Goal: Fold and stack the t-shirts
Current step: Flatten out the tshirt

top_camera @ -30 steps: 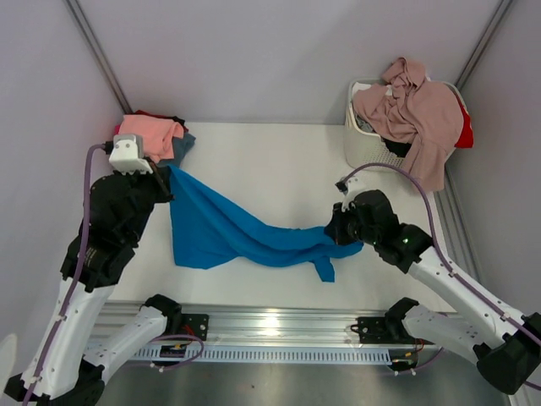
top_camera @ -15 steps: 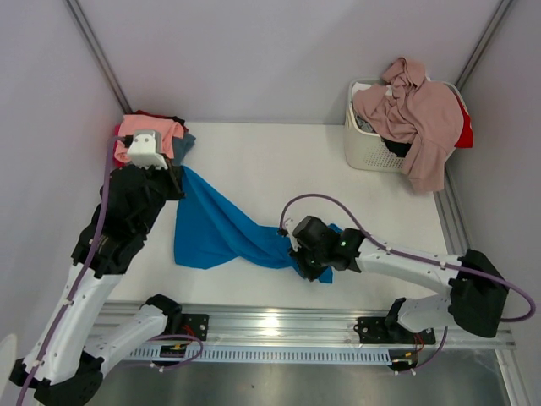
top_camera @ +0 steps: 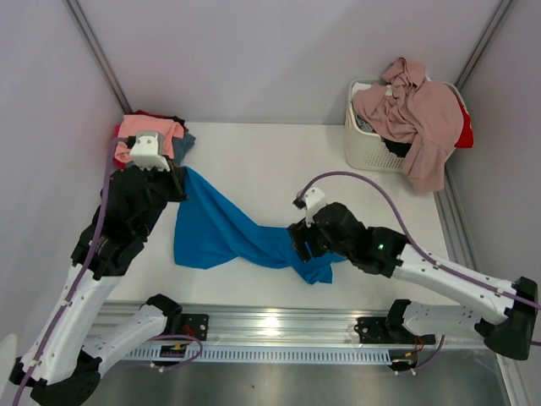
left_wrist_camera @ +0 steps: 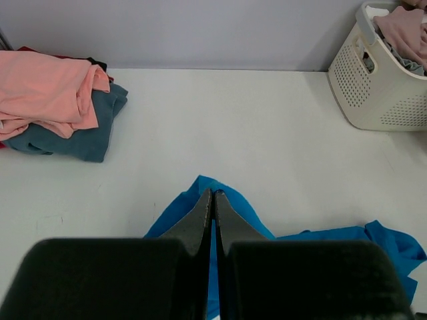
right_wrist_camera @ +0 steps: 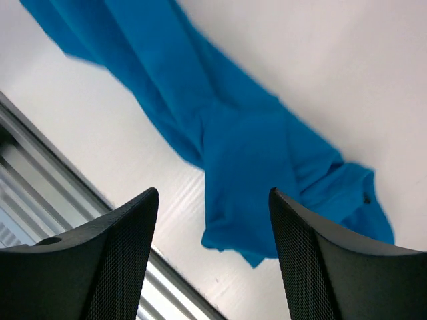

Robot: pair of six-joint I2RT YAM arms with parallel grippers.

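- The left fingers (left_wrist_camera: 197, 220) are clenched on one corner of a bright blue cloth t-shirt (top_camera: 221, 230), which sprawls crumpled across the near part of the white table (top_camera: 279, 161).
- The right fingers (right_wrist_camera: 113, 257) hang spread and empty just above the shirt's bunched other end.
- The step in hand appears to be spreading the shirt flat; no fold shows yet.
- Next, the right fingers likely need a hold on an edge to draw the cloth taut, before it joins the salmon pink and slate folded pile (top_camera: 156, 135) at the far left corner.
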